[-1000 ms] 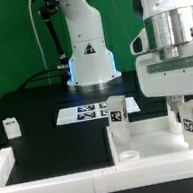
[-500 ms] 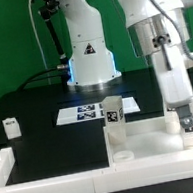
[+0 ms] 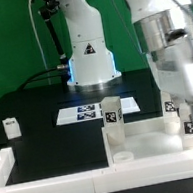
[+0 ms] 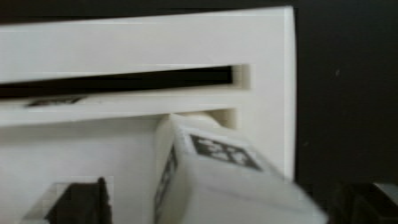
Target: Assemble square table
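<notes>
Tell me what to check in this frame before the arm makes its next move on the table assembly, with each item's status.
1. Gripper open: ok; the wrist view shows space on both sides of the leg under the gripper.
2. Leg under the gripper seated straight in the tabletop: cannot tell; it looks tilted in the wrist view.
3. Middle leg upright on the tabletop: ok.
4. Loose leg on the black table at the exterior view's left, apart from other parts: ok.
</notes>
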Tool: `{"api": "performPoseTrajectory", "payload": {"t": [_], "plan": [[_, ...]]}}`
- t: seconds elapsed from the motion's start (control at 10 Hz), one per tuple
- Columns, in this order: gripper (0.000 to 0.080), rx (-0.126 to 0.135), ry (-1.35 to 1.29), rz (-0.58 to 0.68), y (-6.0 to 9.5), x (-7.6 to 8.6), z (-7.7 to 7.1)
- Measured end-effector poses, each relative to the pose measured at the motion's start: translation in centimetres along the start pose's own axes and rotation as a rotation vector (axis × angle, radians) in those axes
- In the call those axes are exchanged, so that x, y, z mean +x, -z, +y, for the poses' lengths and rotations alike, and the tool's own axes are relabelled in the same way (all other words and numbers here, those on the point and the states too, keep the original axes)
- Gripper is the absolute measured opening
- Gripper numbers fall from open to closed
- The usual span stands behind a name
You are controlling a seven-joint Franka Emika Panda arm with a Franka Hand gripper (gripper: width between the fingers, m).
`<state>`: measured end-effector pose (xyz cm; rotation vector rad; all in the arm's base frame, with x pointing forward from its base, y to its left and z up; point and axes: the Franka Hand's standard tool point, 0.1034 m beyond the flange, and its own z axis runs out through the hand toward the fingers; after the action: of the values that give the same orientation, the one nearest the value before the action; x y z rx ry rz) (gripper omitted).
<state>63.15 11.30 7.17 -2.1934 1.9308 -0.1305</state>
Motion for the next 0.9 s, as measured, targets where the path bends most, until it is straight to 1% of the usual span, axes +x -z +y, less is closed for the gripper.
{"api": "performPoseTrajectory", "payload": {"t": [0.1,0.2,0.4,0.5,0.7,0.8,0.9], "plan": [[0.0643,0.006,0.150,0.001,0.1,-0.7,-0.2],[0.0643,-0.005,0.257,0.003,0.1,-1.5,-0.1],[0.0648,-0.008,0.388,0.013,0.0,-0.9,-0.1],[0.0649,-0.016,0.525,0.017,0.1,-0.7,-0.1],[0.0649,-0.046,0.887,0.020,0.1,1.1,-0.1],[0.0649,-0.067,1.021,0.005,-0.2,2.5,0.3],[0.0649,-0.091,1.176,-0.001,-0.5,3.1,0.3]]}}
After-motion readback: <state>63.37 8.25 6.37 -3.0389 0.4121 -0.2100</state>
